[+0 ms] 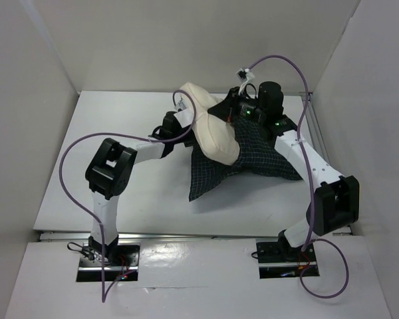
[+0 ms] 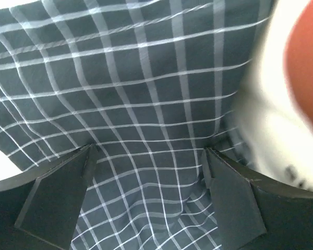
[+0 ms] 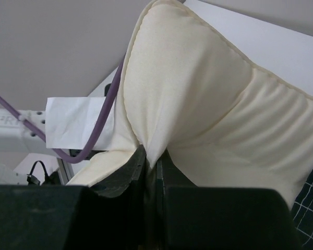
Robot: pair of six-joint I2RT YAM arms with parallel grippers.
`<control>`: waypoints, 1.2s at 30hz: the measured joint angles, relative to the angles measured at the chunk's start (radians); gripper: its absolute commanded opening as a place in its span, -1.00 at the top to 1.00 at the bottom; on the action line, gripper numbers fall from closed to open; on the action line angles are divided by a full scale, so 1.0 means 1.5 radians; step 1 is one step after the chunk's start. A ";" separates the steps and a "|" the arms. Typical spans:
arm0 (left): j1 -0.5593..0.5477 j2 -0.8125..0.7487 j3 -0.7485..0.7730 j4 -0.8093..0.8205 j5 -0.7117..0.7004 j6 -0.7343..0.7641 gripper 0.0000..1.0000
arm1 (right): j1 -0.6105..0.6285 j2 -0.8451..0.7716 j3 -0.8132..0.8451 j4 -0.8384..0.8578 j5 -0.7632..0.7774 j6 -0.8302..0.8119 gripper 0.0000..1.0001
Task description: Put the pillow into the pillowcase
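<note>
Left arm (image 1: pixel 110 169): reaches from its base at the near left edge across the table (image 1: pixel 133 193) toward the middle; a purple cable (image 1: pixel 70 166) loops beside it.
Left gripper (image 2: pixel 148 151): jaws spread wide. Checked cloth fills the space between and beyond the two fingers (image 2: pixel 57 192). I cannot tell whether either finger touches the cloth. In the top view the pillow hides this gripper.
Pillow (image 1: pixel 209 129): cream and plump, raised at the middle-far part of the table. Its upper end is tilted up toward the back wall. Its lower end rests on the left part of the pillowcase.
Pillowcase (image 1: pixel 253 156): dark navy with a white grid, lying limp on the table right of centre, one corner pointing near-left.
Right gripper (image 3: pixel 152 156): jaws pressed together on a pinched fold of the pillow's seam edge.
Right arm (image 1: pixel 319 179): rises from the near right base and bends in over the pillowcase.
</note>
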 measured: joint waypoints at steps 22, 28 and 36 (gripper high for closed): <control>0.007 -0.020 -0.094 0.265 0.159 -0.046 1.00 | -0.005 -0.074 -0.042 -0.008 0.035 0.014 1.00; 0.063 -0.108 -0.156 0.252 0.175 -0.046 1.00 | 0.002 -0.077 -0.037 -0.053 0.096 -0.035 1.00; 0.094 -0.226 -0.134 0.076 0.088 0.025 1.00 | 0.086 0.042 -0.038 -0.050 0.199 -0.070 1.00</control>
